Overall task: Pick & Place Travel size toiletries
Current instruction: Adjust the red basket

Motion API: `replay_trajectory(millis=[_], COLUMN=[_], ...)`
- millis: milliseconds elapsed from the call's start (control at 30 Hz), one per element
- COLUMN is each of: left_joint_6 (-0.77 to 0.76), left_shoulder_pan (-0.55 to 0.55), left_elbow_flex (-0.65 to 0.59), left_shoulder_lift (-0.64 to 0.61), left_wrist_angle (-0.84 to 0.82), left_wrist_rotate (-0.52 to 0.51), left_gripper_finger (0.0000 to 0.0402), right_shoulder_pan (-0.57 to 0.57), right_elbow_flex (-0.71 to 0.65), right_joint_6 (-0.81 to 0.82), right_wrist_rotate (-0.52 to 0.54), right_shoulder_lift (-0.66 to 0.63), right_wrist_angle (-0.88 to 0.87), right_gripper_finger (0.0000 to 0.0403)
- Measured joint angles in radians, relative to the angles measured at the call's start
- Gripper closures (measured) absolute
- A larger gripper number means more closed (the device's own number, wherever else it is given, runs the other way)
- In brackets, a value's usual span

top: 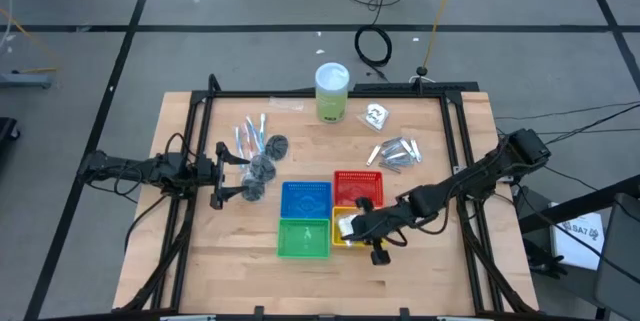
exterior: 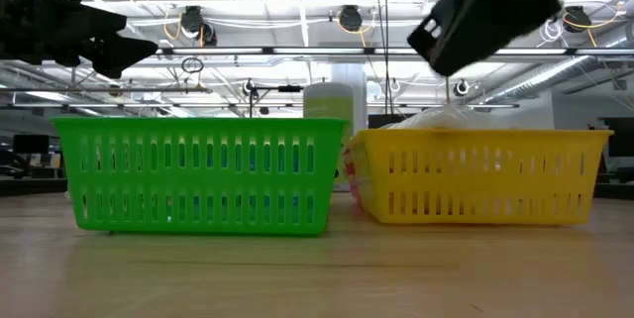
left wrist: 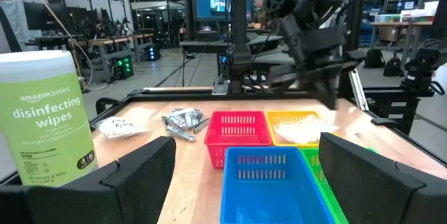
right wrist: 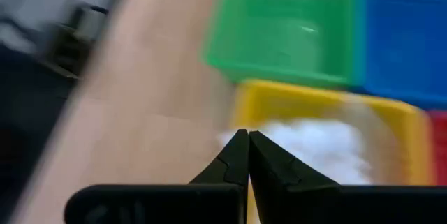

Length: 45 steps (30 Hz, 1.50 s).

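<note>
My right gripper hovers shut, slanting down, over the yellow basket, where white sachets lie; nothing is between its fingers. My left gripper waits open and level at the table's left, nothing between its fingers. Dark grey puffs lie on the table just beyond its fingertips, and clear-wrapped sticks lie farther back. Silver foil tubes and another white sachet rest on the wood at the far right.
Four small baskets stand together mid-table: blue, red, green and the yellow one. A tall green wipes cylinder stands at the far edge. A black frame runs along the table's sides. Bare wood lies near the front edge.
</note>
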Motion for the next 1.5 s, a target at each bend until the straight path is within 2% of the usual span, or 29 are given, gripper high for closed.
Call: replay_trajectory(millis=[133, 367, 833, 1100, 1200, 1300, 1500], left_joint_6=[0.000, 0.000, 0.000, 0.000, 0.000, 0.000, 0.000], left_shoulder_pan=[0.000, 0.000, 0.000, 0.000, 0.000, 0.000, 0.000], left_elbow_flex=[0.000, 0.000, 0.000, 0.000, 0.000, 0.000, 0.000], left_shoulder_lift=[0.000, 0.000, 0.000, 0.000, 0.000, 0.000, 0.000], left_wrist_angle=[0.000, 0.000, 0.000, 0.000, 0.000, 0.000, 0.000], left_wrist_rotate=[0.000, 0.000, 0.000, 0.000, 0.000, 0.000, 0.000], left_gripper_finger=[0.0055, 0.0055, 0.0055, 0.0055, 0.0055, 0.0055, 0.0055], right_shoulder_pan=[-0.033, -0.068, -0.054, -0.133, -0.186, -0.246, -0.282], right_elbow_flex=[-0.003, -0.029, -0.016, -0.008, -0.008, -0.020, -0.062], right_joint_6=[0.011, 0.058, 0.013, -0.083, -0.108, -0.084, -0.028], right_wrist_rotate=[0.072, -0.042, -0.033, 0.208, 0.254, 0.242, 0.115], right_shoulder_lift=[0.001, 0.078, 0.025, -0.017, -0.020, -0.019, -0.019], right_wrist_angle=[-0.094, -0.060, -0.019, -0.103, -0.151, -0.210, -0.212], right_gripper_finger=[0.0403, 0.0403, 0.0403, 0.0403, 0.0403, 0.0403, 0.0403])
